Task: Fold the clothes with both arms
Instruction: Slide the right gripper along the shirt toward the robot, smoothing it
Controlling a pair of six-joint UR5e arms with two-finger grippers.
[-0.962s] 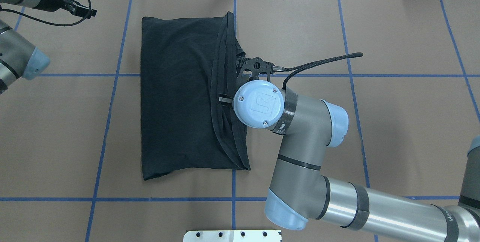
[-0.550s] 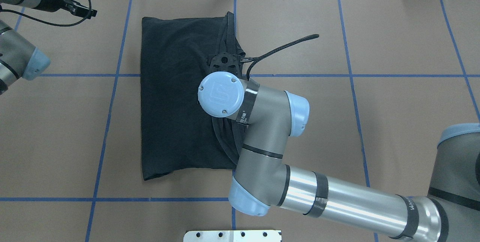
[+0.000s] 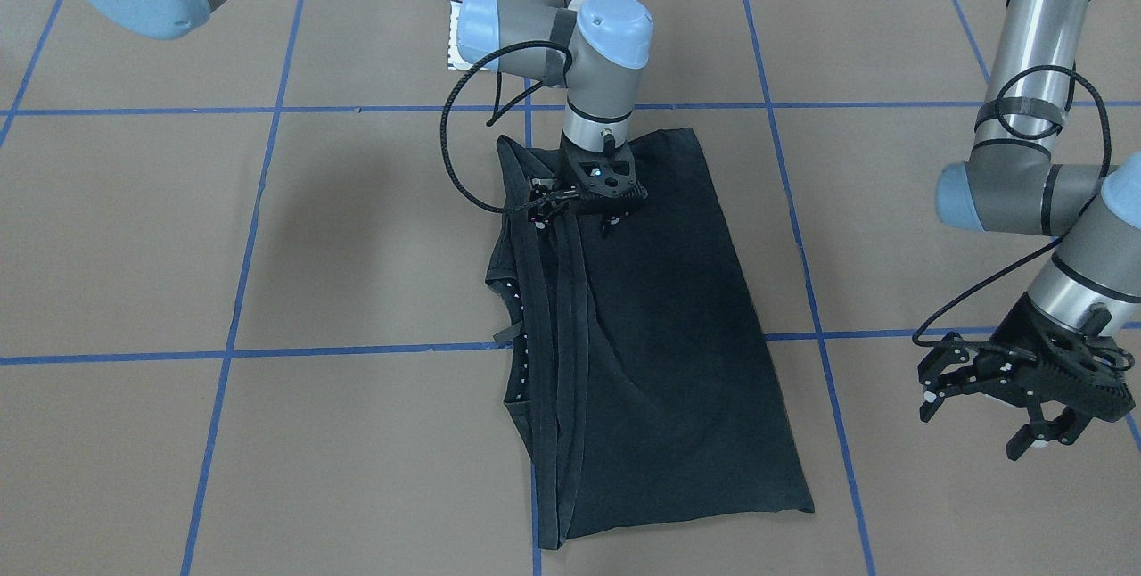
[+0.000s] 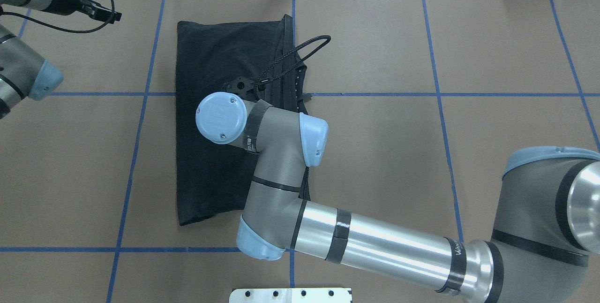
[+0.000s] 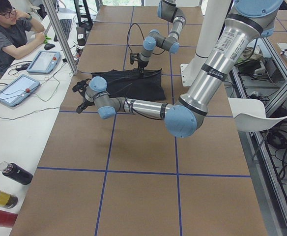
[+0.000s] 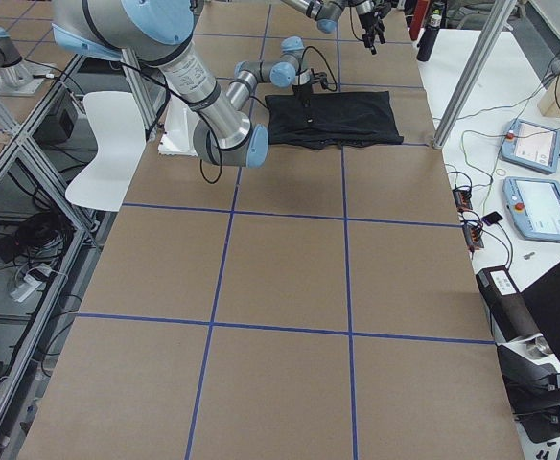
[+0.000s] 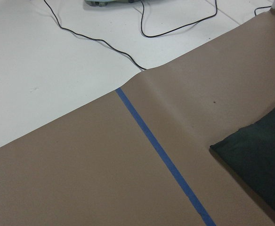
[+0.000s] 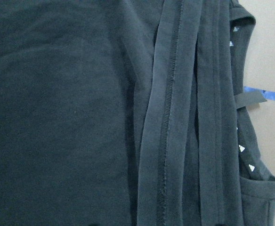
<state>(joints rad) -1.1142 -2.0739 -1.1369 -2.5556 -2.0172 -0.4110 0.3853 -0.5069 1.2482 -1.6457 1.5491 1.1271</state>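
The clothes are one black T-shirt [image 4: 211, 54], folded into a long rectangle on the brown table, with stacked hems and the collar along its right side [image 8: 175, 117]. Small white triangles show along the collar. My right arm reaches over the shirt, and its gripper [image 3: 578, 212] hangs just above the near half with the fingers apart and nothing between them. In the overhead view the wrist hides those fingers. My left gripper [image 3: 976, 423] stands open and empty over bare table off the shirt's far left corner [image 7: 264, 165], also seen at top left [image 4: 110, 13].
Blue tape lines [image 4: 140, 94] divide the brown table cover. A white bolted mounting block [image 4: 290, 295] sits at the near edge. A person [image 5: 11, 34] sits at a side desk with tablets [image 5: 15, 91] and bottles [image 5: 13, 172]. A white chair [image 6: 107, 144] stands beside the table.
My right arm has swept left across the shirt, from its right hem edge to over its middle, and its cable loop has swung along. The left arm has not moved.
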